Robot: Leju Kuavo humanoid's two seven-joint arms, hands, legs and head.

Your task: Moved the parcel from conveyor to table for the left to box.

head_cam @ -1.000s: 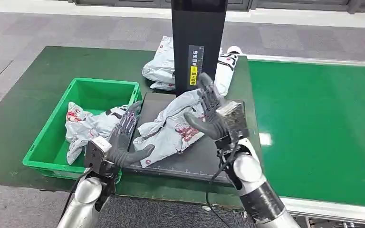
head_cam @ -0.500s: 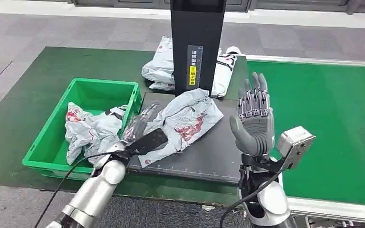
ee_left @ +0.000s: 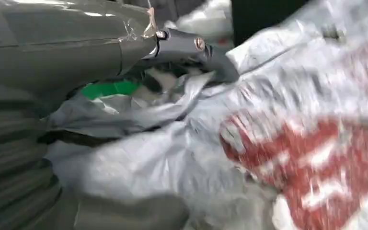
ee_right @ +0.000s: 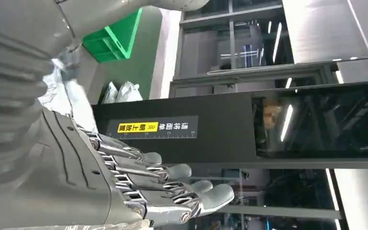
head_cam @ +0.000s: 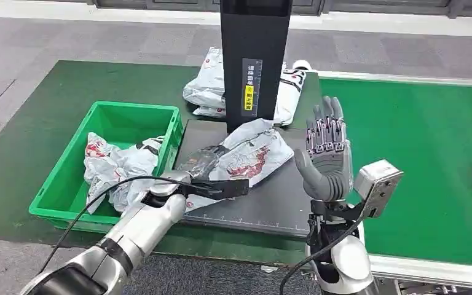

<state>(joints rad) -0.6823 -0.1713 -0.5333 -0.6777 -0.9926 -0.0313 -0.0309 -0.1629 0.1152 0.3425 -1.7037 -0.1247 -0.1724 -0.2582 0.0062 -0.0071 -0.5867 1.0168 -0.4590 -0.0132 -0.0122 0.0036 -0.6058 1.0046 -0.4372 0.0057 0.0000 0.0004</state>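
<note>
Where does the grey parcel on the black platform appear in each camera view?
Head view: the grey parcel lies on the black platform, centre of the picture, with the left robot hand on it.
Left wrist view: the parcel takes up most of the picture, blurred, red print showing.
Right wrist view: a sliver of the parcel at the left edge.
Shared landmark: the black column, also in the right wrist view.

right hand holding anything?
No: the right hand is raised with fingers spread, apart from the parcel on the table.
</note>
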